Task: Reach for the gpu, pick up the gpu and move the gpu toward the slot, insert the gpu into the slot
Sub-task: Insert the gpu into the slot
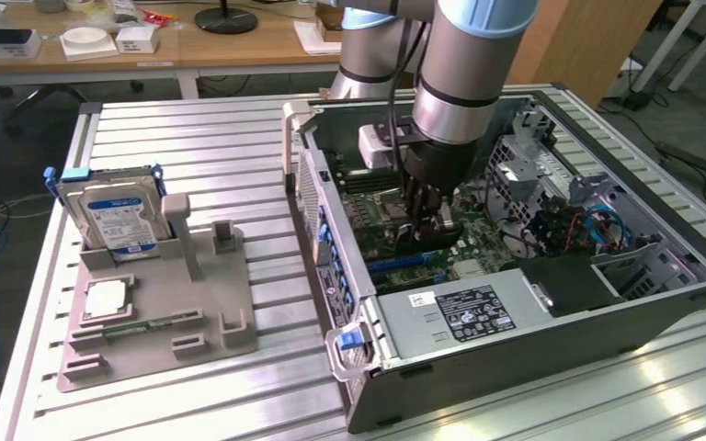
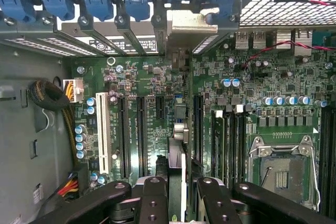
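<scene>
- gripper (image 2: 177, 192) pinches the gpu (image 2: 177, 145) edge-on, inside the case (image 1: 647, 317).
- pickup and carry look done.
- slot (image 2: 178, 109) lies directly under the card; seating seems left.

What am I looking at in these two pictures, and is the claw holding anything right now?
The exterior view shows one robot arm reaching down into an open computer case on a slatted metal table. Its claw is low over the motherboard. On that view's left, a grey holder carries a blue-labelled hard drive and a small processor chip. The wrist view looks from the arm straight at the motherboard: the claw's dark fingers grip the gpu, seen edge-on, its metal bracket at the case's rear wall.
</scene>
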You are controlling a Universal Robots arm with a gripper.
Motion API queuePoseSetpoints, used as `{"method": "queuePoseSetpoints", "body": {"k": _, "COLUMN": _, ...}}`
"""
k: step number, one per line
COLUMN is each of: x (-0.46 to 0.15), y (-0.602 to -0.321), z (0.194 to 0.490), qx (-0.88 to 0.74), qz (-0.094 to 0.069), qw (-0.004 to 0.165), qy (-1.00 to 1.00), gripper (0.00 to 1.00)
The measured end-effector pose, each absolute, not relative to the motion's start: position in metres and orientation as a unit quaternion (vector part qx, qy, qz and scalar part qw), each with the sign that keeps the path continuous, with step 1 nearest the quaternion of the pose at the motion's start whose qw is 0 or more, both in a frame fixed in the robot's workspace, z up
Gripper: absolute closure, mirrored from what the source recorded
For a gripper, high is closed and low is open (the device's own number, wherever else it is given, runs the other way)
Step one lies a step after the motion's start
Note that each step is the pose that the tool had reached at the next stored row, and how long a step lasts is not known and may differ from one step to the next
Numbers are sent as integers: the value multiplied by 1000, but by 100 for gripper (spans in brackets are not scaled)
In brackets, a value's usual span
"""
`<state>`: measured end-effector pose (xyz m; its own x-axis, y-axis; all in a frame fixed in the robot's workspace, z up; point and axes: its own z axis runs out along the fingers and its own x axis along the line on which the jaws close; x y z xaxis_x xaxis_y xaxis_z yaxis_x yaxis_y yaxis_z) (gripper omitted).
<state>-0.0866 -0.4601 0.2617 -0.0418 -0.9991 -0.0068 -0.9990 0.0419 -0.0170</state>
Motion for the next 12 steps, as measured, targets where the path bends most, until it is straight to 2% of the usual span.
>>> {"method": "queuePoseSetpoints", "body": {"k": 12, "x": -90, "y": -460, "z": 258, "qx": -692, "qz": -4, "qw": 9, "qy": 722, "gripper": 74}}
